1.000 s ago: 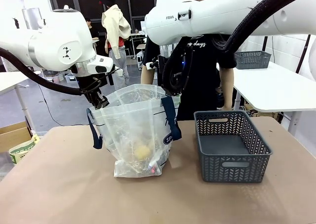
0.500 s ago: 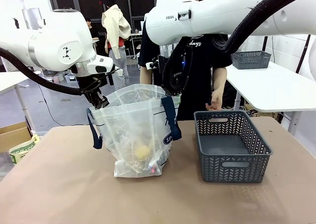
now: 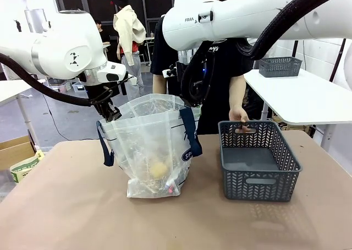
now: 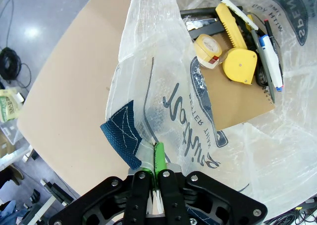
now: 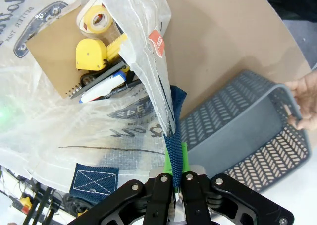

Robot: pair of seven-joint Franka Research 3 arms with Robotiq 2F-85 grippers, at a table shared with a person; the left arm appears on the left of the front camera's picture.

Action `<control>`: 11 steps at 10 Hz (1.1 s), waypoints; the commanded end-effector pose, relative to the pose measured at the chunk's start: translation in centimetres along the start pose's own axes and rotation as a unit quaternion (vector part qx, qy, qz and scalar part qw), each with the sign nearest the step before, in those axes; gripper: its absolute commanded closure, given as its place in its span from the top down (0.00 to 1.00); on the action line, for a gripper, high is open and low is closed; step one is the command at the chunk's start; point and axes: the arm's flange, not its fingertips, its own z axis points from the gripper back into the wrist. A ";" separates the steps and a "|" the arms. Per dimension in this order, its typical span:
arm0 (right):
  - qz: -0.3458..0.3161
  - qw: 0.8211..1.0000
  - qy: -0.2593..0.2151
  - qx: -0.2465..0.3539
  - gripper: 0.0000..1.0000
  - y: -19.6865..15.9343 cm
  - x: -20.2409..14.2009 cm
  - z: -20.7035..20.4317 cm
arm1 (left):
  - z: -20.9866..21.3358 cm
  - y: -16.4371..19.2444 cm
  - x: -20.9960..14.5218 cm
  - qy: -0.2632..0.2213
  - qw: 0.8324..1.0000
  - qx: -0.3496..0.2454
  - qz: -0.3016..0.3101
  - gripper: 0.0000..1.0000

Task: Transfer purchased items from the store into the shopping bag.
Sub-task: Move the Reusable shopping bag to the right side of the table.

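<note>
Two tools: squeezed tight on the shopping bag (image 3: 146,134) rim, left tool (image 4: 157,160) one side, right tool (image 5: 174,173) the other.
Purchased items (image 4: 237,64): inside, below both.

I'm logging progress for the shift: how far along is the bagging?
Done: the basket looks empty; notebook, tape measure and tape roll lie in the shopping bag. In hand: left gripper and right gripper hold its rim apart, jaws shut on it; a person's hand grips the basket's far handle. Left: apparently nothing to transfer.
</note>
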 end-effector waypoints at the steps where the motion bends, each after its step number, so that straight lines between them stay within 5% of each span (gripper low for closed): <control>1: -0.003 1.000 0.000 0.000 0.00 -0.1 -0.1 0.1 | 0.1 0.1 0.0 -0.001 1.000 0.002 0.006 0.00; 5: 0.000 1.000 0.000 0.000 0.00 0.0 0.0 0.0 | 0.0 0.0 0.0 0.000 1.000 0.000 0.000 0.00; 11: -0.068 0.995 -0.057 0.053 0.00 2.1 1.5 0.5 | 0.7 0.0 1.8 -0.085 0.995 -0.036 0.037 0.00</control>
